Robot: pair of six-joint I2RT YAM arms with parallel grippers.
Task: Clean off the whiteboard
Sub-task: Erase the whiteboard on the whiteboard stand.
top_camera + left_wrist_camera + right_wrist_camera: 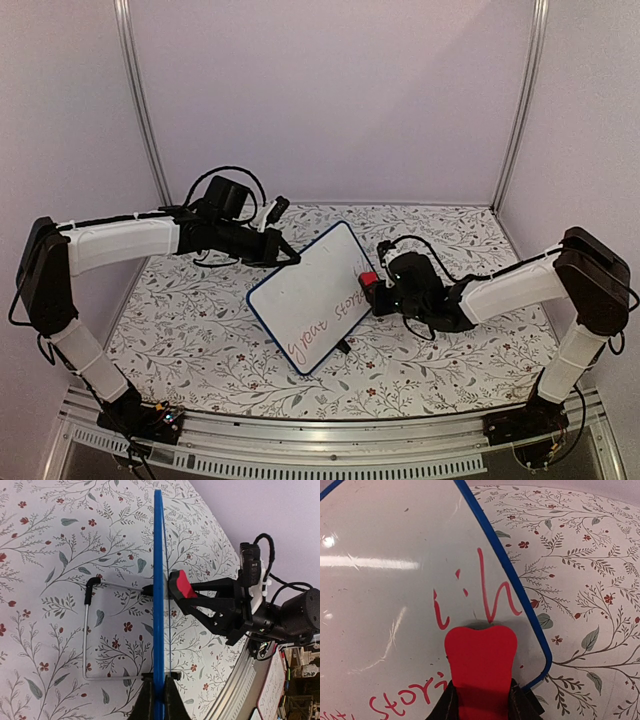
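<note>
Erasing underway: left gripper (288, 258) clamps the whiteboard (305, 290) at its upper-left edge; right gripper (373, 287), clamped on a red eraser (367, 278), should next sweep toward writing (322, 330) at six o'clock

One whiteboard (305, 285), one red eraser (368, 279), two arms: left arm (120, 243), right arm (510, 290).

tablecloth (200, 340) — floral (red, grey sprigs) | red eraser (482, 670) | lilac walls (330, 90)
</note>
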